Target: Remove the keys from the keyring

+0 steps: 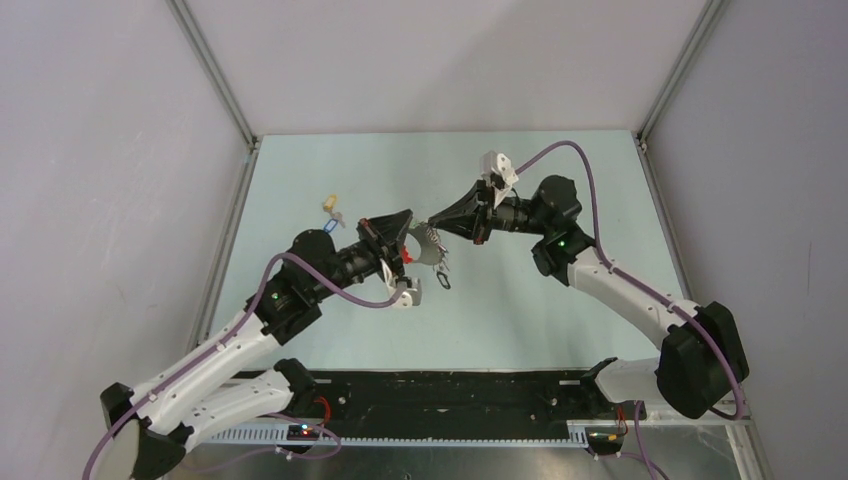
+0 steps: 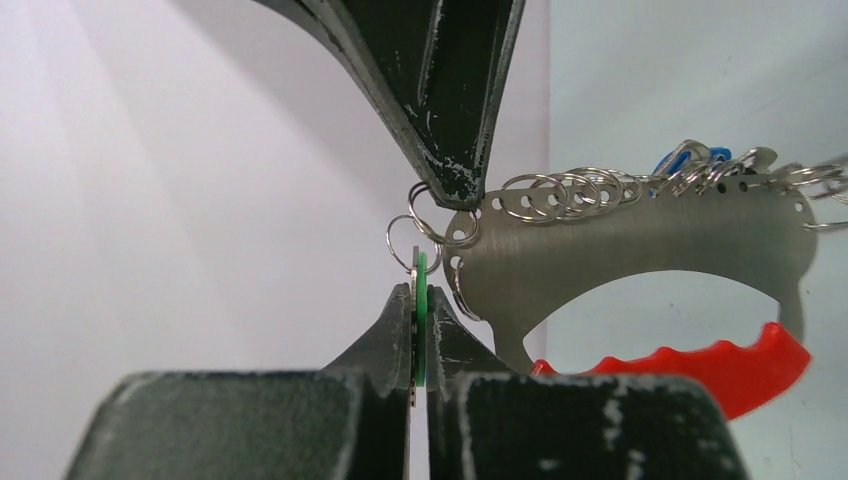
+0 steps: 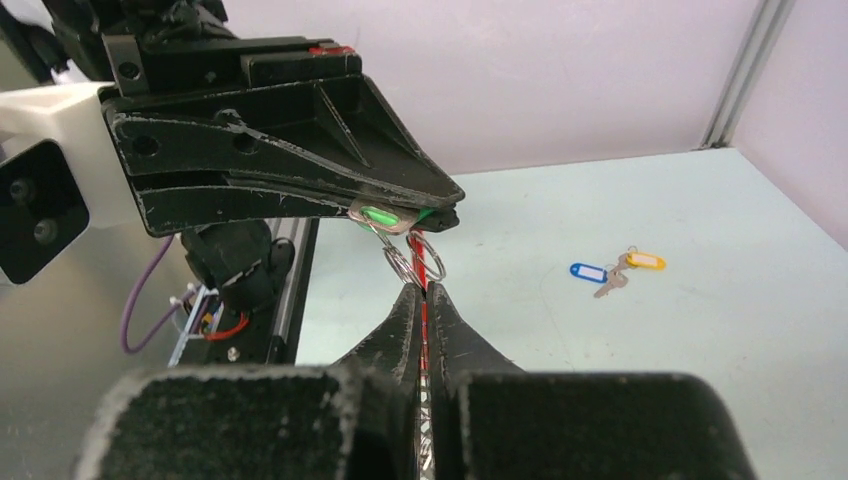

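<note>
My left gripper (image 2: 420, 292) is pinched tight on the thin edge of a green tag (image 2: 421, 272). The tag hangs by small split rings (image 2: 440, 235) off one corner of the keyring (image 2: 640, 240). My right gripper (image 2: 455, 188) reaches in from the opposite side, its fingers pinching a small split ring at that same corner of the keyring's metal plate. Its tips sit just beside the left ones, so I have almost no gap between the two sets of fingers. More split rings crowd the keyring's top edge, with blue tags (image 2: 690, 160) bunched toward its far end, and the red band (image 2: 700, 365) curves beneath its lower edge. The keyring is held between the two arms over the middle of the table (image 1: 540, 300). A black tag (image 1: 443, 282) shows just below it, and I cannot tell whether it hangs or lies flat. Left of the keyring, a blue-tagged key (image 3: 590, 272) and a yellow-tagged key (image 3: 645, 260) lie together on the table, between the keyring and the side rail (image 1: 232, 220). The table's edges stand well away from the keyring on every side.
</note>
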### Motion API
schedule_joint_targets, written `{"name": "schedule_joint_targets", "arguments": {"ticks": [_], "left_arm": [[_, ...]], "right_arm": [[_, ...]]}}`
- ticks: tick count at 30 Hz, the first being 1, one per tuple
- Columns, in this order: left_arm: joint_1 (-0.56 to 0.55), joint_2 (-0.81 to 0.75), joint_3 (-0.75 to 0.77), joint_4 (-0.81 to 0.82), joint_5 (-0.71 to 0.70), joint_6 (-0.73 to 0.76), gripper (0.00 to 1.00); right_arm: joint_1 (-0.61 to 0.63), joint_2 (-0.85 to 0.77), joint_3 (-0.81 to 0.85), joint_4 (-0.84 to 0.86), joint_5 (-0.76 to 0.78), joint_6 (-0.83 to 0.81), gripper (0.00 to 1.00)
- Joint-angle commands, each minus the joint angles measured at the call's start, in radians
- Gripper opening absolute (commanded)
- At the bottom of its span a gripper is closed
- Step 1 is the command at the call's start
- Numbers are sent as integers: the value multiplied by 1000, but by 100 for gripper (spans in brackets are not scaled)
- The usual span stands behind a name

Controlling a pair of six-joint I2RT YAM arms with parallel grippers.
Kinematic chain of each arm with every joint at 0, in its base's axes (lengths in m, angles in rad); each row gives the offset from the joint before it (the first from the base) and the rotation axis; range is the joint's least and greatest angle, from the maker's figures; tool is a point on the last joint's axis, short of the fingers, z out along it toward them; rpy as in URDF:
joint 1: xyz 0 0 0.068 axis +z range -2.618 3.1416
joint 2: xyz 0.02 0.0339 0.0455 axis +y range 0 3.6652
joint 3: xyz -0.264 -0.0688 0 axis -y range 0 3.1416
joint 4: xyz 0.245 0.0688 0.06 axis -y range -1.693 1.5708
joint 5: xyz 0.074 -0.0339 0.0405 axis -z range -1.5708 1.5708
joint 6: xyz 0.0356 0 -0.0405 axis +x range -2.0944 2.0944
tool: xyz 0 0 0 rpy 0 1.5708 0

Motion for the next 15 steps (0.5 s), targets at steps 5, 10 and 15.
{"name": "schedule_joint_targets", "arguments": {"ticks": [5, 10, 15], "left_arm": [[47, -19, -27, 126, 104, -83, 0], [101, -33, -31, 144, 188, -146, 0], [124, -30, -38, 146, 264, -152, 0]], "right_arm": [[-13, -1, -72, 370, 198, 221, 0], [-4, 3, -79, 360, 133, 123, 15], [52, -26, -92, 233, 114, -147, 34]]}}
